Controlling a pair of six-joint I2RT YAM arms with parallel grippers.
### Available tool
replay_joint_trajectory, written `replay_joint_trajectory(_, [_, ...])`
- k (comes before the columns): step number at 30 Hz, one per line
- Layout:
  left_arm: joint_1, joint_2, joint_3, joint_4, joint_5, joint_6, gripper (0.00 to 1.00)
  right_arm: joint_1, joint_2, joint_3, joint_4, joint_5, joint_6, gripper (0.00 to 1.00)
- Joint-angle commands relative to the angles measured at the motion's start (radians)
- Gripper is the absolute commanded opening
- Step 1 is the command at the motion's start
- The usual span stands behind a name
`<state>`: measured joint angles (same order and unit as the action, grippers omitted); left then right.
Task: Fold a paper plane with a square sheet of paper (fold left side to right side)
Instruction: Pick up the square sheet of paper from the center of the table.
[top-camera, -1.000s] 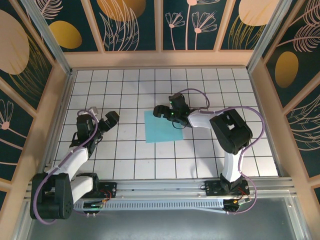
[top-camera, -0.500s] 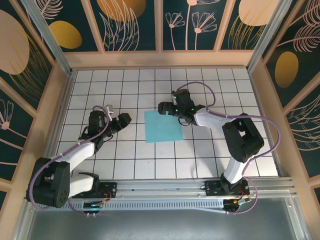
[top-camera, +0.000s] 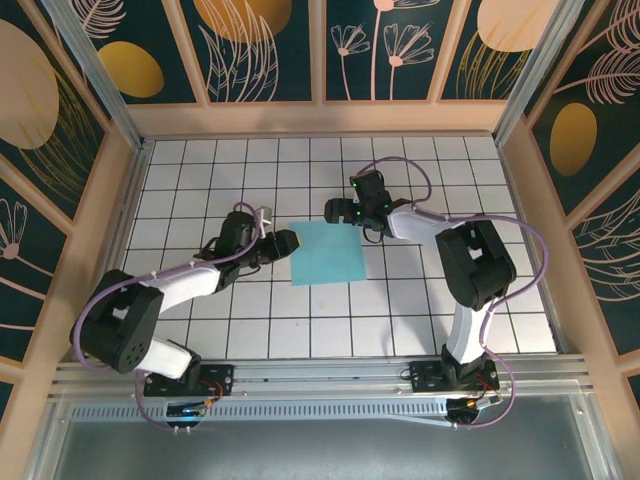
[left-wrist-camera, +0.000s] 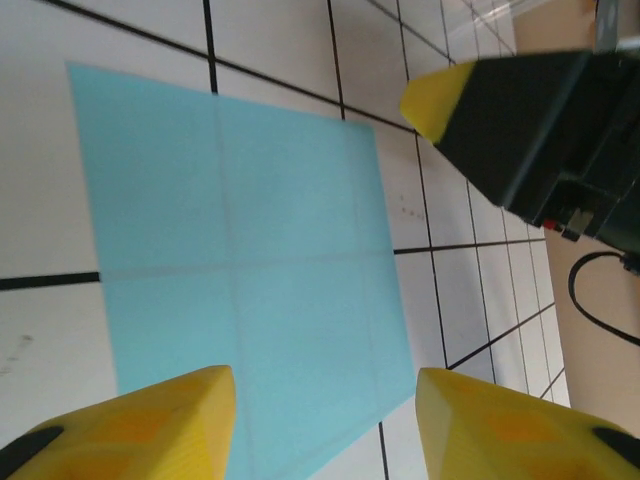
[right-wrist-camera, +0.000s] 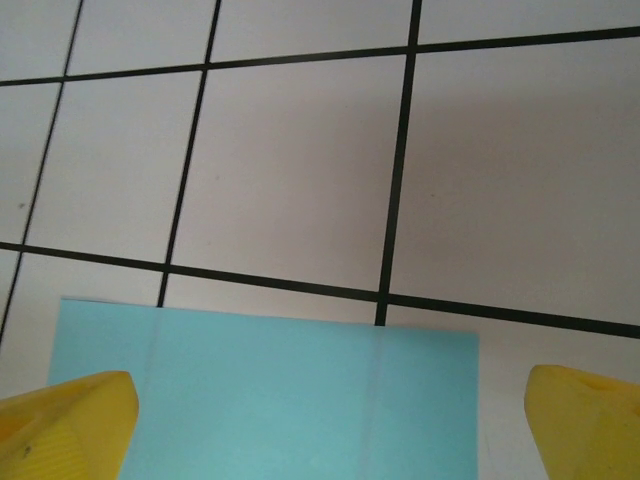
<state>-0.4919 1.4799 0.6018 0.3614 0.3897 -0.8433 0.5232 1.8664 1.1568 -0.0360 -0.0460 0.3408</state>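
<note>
The square sheet of paper (top-camera: 328, 253) lies flat on the white grid table, light blue with faint creases. My left gripper (top-camera: 288, 243) is at its left edge, low over the table, jaws apart with nothing between them. In the left wrist view the sheet (left-wrist-camera: 240, 270) spreads out past my yellow fingertips (left-wrist-camera: 150, 420), and my left gripper (left-wrist-camera: 325, 430) hovers over its near edge. My right gripper (top-camera: 342, 212) stands wide open at the sheet's far edge. The right wrist view has the paper (right-wrist-camera: 270, 400) between and below that gripper (right-wrist-camera: 325, 430). No paper plane shape is in view.
The grid table (top-camera: 200, 170) is ringed by low wooden walls (top-camera: 320, 118), with the arm bases on the metal rail (top-camera: 320, 385) at the near edge. The right arm's black finger with its yellow tip (left-wrist-camera: 500, 120) hangs over the sheet's far side in the left wrist view.
My left arm has swung right from the table's left part to the sheet's left edge, its jaws narrowing. The right gripper shifted slightly toward the far edge, staying open. The sheet has not moved.
</note>
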Motion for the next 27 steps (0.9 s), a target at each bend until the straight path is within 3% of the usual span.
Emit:
replay_joint_trajectory(1, [-0.030,0.044,0.030,0.018,-0.041,-0.028,0.48,-0.006,0.037,0.042,-0.023,-0.012,-0.019,0.99])
replay_joint_trajectory(27, [-0.079,0.270,0.055,0.022,-0.049,-0.031,0.42,0.043,0.140,0.076,-0.088,-0.070,0.001,0.96])
